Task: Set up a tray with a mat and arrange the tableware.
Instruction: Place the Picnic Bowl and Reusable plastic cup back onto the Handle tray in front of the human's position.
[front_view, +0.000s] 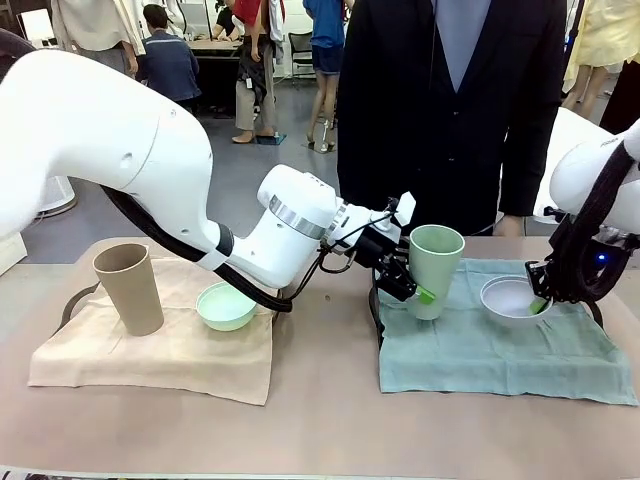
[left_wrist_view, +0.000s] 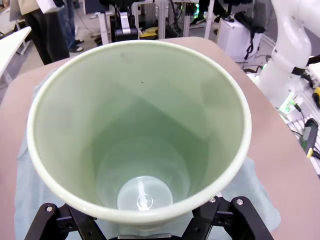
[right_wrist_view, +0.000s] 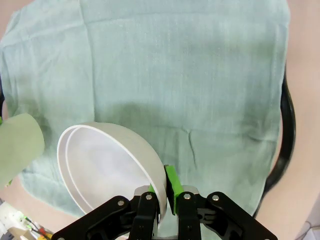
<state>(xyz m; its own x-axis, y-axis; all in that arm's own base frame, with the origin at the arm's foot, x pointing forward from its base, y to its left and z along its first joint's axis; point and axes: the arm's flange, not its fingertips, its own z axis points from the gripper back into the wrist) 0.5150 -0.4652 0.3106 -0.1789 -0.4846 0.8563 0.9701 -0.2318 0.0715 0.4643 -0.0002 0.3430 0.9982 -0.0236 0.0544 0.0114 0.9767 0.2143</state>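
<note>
- A tan desk (front_view: 320, 420) carries two cloth mats side by side: a beige mat (front_view: 150, 355) toward 9 o'clock in the front view, a teal mat (front_view: 500, 350) toward 3 o'clock.
- A dark tray rim (front_view: 70, 305) peeks out from under the beige mat's left edge, and another dark rim (right_wrist_view: 286, 130) shows past the teal mat's edge in the right wrist view.
- On the beige mat, a tan cup (front_view: 130, 288) stands upright. A mint bowl (front_view: 226, 305) sits just beside it toward 3 o'clock.
- The left gripper (front_view: 415, 290) reaches across the middle of the desk. Its jaws stand wide around the lower part of the green cup (front_view: 434, 270), grasping it.
- The green cup is upright at the teal mat's left end, mouth up. Whether its base touches the mat I cannot tell.
- From the left wrist, the green cup's empty inside shows, with the black jaws flanking its base at 6 o'clock.
- The right gripper (front_view: 540, 303) has its jaws clenched on the rim of the white bowl (front_view: 512, 298), one green pad (right_wrist_view: 171, 186) outside the wall.
- The white bowl is tilted over the teal mat, toward the mat's right half, well apart from the mint bowl.
- A person in a dark jacket (front_view: 450, 110) stands at the desk's far side, at 12 o'clock.
</note>
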